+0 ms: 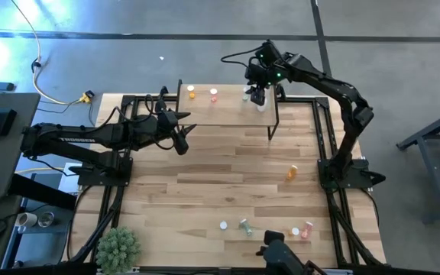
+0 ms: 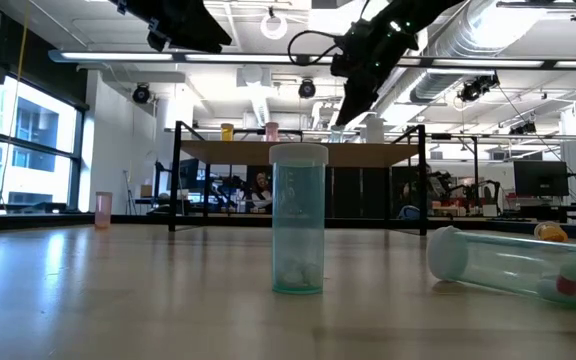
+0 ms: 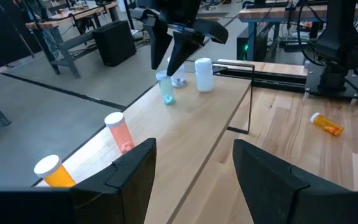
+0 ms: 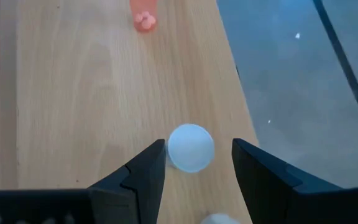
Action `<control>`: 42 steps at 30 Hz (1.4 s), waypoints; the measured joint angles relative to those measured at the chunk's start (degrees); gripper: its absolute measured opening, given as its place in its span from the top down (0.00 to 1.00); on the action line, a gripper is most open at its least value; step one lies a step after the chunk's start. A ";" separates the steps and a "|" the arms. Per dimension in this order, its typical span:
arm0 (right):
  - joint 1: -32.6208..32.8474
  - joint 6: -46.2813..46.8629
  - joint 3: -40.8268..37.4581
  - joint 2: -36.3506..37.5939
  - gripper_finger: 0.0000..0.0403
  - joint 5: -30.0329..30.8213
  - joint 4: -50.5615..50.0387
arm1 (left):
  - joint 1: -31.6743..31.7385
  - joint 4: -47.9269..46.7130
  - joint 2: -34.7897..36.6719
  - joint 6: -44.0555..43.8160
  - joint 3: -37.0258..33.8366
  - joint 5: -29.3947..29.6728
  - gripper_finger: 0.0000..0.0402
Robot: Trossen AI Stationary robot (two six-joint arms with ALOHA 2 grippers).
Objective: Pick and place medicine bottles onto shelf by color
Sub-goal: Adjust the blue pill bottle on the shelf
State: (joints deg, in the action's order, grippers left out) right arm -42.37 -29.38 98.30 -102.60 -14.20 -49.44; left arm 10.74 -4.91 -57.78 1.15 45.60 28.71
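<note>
The shelf (image 1: 228,114) stands at the table's far edge. In a row on it stand an orange bottle (image 3: 55,171), a pink one (image 3: 120,130), a green one (image 3: 165,89) and a white one (image 3: 204,74). My right gripper (image 4: 194,152) hangs open over the shelf's right part, pointing steeply down. Its fingertips (image 3: 171,65) are just above the green bottle's white cap (image 4: 190,147), one on either side, with a gap showing to each. My left gripper (image 3: 194,146) waits open and empty near the shelf's left end, pointing along it.
An orange bottle (image 1: 291,173) lies on the table at the right. Near the front edge are a green bottle (image 2: 298,220) standing upright, a green one (image 2: 518,265) lying on its side, and a pink one (image 1: 306,229). A green plant (image 1: 118,248) sits at the front left corner.
</note>
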 joint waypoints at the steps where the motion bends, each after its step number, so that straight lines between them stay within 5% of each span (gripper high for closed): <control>1: 0.00 0.42 0.00 0.01 0.56 0.00 -0.07 | 0.00 0.01 0.00 0.00 0.00 0.00 0.49; 42: 1.92 9.02 -0.02 -1.71 0.56 4.92 0.82 | 0.00 0.02 0.00 -0.46 0.00 0.00 0.49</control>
State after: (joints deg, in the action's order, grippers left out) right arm -40.45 -20.36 98.28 -104.31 -9.28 -48.62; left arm 10.74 -4.89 -57.78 0.68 45.60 28.71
